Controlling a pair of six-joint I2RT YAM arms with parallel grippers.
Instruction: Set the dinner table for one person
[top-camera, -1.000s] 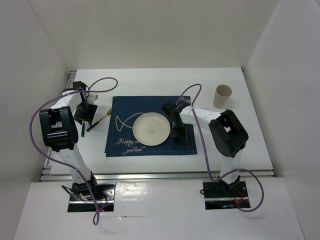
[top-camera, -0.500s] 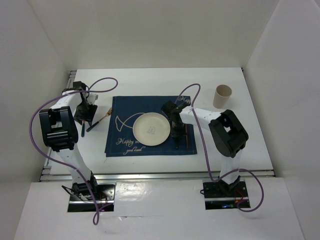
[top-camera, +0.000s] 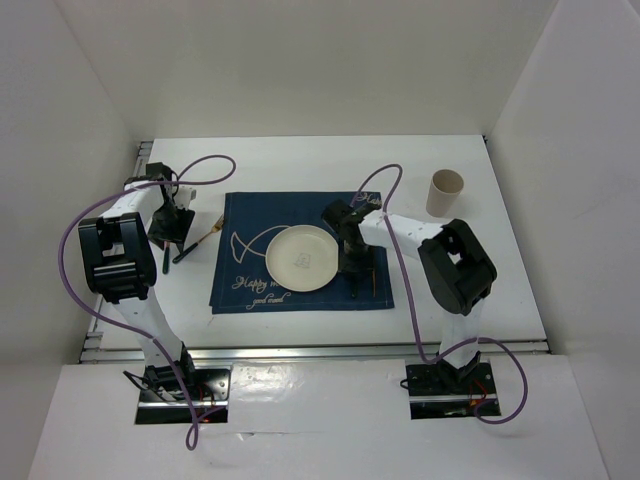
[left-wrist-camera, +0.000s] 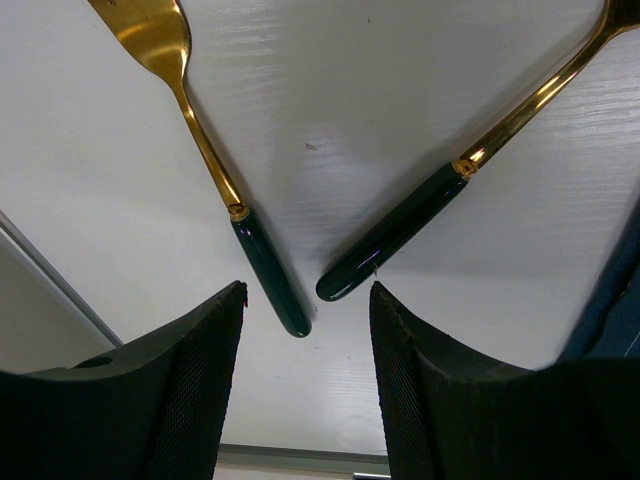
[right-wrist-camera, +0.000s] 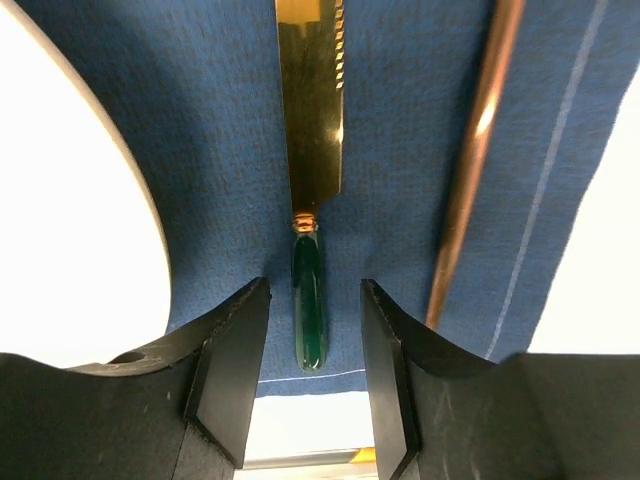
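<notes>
Loosened since a second ago, the right gripper (right-wrist-camera: 312, 290) now has its black jaws apart, one on each side of the glossy dark-green handle of a gold serrated knife (right-wrist-camera: 310, 100). The knife lies released on the woven navy cloth placemat (right-wrist-camera: 400, 150), between a round white plate (right-wrist-camera: 60, 220) and a thin copper-coloured stick (right-wrist-camera: 483, 130). The left gripper (left-wrist-camera: 308, 290) hangs open and empty over a gold fork (left-wrist-camera: 160, 35) and another gold, green-handled utensil (left-wrist-camera: 400, 235) on the large flat white dinner table (top-camera: 300, 165), which underlies everything.

Glossy metal knife (right-wrist-camera: 310, 100), matt cloth placemat (right-wrist-camera: 220, 150)
</notes>
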